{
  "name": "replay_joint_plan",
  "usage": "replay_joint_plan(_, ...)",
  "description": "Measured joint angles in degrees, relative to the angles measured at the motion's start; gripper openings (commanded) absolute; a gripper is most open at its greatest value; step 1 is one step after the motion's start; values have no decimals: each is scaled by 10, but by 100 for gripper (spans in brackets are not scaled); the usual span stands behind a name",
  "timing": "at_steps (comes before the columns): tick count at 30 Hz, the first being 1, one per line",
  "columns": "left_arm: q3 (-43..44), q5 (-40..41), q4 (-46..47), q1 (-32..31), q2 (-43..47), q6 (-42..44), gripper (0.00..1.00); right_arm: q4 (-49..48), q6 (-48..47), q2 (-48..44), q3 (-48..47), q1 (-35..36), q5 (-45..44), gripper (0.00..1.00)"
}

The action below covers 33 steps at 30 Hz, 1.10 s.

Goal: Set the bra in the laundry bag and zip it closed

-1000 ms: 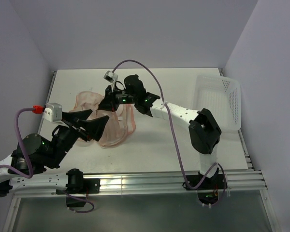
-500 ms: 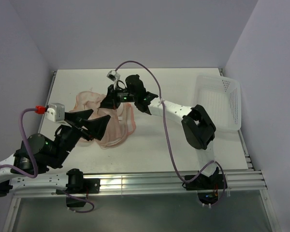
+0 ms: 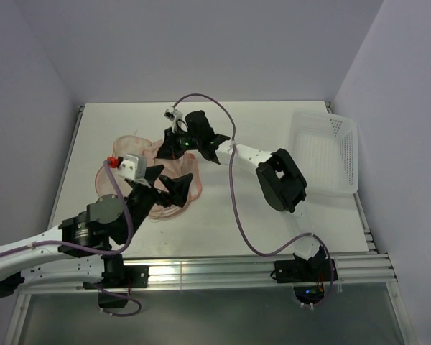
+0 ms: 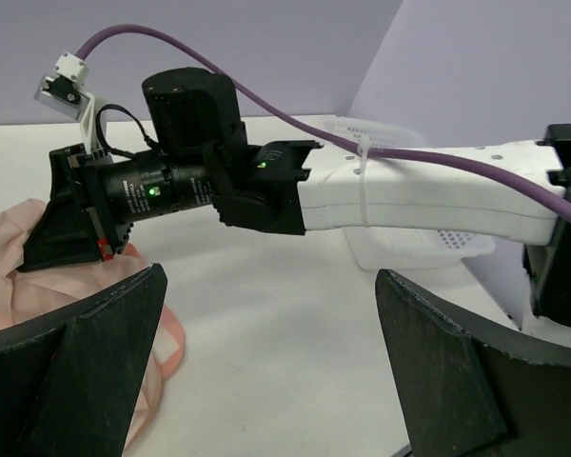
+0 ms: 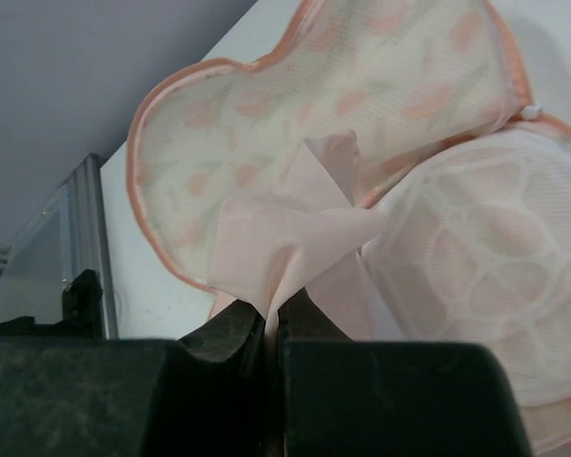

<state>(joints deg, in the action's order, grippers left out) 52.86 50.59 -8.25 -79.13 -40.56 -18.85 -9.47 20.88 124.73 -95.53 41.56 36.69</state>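
pinching a fold of the bra [image 5: 295, 228], the right gripper [image 5: 274, 324] has its jaws pressed together on thin pale pink cloth. the rest of the bra trails away from the tips toward the open laundry bag [image 5: 362, 76]. the wrist view shows the bag spread as two rounded halves, one with a patterned lining and one of whitish mesh, and the held fold hangs over the seam between them. so the bag lies straight beyond and below the pincer.

from above, the bag's spread seems to run from far left to near right on the table [image 3: 273, 122]. the right gripper hangs over its far middle. the left gripper [image 3: 165, 185] has its jaws wide and holds nothing; it is held high, in front of and above the bag's near half, so it is the better-placed hand for folding that half over.

the white basket [image 3: 330, 151] stands well apart at the right edge. no brand, label or writing can be read anywhere; the bag shows only its orange pattern.
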Motion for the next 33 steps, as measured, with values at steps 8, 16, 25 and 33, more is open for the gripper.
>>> replay_joint_plan(8, -15, -123, 31, 147, -25, -26, 99, 48, -29, 47, -83, -4, -35, 23)
replay_joint_plan(16, -23, -176, 43, 165, -36, -49, 99, 62, -40, 96, -113, -10, -79, 44)
replay_joint_plan(25, -31, -188, 39, 178, -35, -63, 99, 70, -50, 104, -118, -15, -114, 95)
replay_joint_plan(33, -28, -180, 4, 178, -10, -63, 99, 69, -63, 40, -85, -15, -160, 97)
